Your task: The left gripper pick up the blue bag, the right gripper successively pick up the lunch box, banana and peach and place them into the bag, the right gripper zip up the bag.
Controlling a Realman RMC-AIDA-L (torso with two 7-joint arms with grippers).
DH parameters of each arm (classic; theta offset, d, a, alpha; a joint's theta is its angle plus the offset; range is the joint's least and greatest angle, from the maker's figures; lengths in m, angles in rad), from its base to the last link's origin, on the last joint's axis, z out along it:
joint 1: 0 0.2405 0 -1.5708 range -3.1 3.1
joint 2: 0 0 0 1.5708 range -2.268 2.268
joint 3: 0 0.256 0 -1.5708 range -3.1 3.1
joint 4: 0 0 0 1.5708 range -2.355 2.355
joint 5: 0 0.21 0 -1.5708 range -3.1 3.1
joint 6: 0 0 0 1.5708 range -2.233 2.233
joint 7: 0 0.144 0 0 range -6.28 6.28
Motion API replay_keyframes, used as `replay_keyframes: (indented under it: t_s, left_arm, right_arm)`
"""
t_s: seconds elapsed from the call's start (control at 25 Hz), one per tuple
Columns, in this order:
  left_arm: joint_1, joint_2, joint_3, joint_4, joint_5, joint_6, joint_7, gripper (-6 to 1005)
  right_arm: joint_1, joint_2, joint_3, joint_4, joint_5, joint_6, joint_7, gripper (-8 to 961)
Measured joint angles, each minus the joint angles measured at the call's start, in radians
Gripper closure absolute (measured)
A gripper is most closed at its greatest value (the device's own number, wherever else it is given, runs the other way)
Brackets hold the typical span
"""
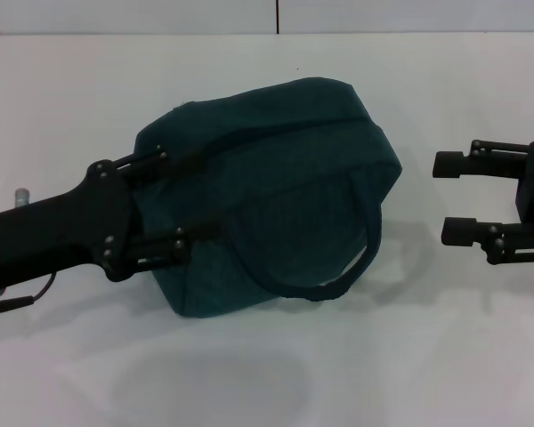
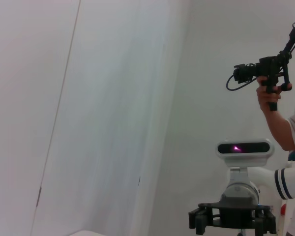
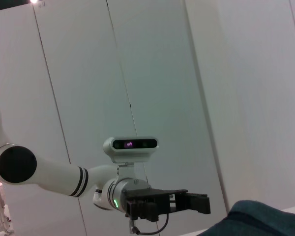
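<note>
The blue bag [image 1: 276, 191] rests on the white table, with its shadow on the tabletop beside it, and one looped handle [image 1: 360, 258] droops at its near side. My left gripper [image 1: 215, 190] comes in from the left, its two fingers spread against the bag's left end and clamping the fabric between them. My right gripper [image 1: 440, 197] hovers open and empty to the right of the bag, apart from it. A corner of the bag [image 3: 258, 219] shows in the right wrist view. The lunch box, banana and peach are out of view.
The white table [image 1: 445, 356] stretches all around, with a wall behind it. In the left wrist view a person [image 2: 285, 123] holds up a black camera rig [image 2: 263, 69] beside my right arm.
</note>
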Motion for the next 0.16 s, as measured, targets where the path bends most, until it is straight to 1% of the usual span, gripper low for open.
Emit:
replay_keyframes:
  t_s: [0.16]
  left_arm:
    - [0.000, 0.000, -0.001, 0.000, 0.000, 0.000, 0.000, 183]
  right_arm:
    - [0.000, 0.000, 0.000, 0.000, 0.000, 0.000, 0.000, 194]
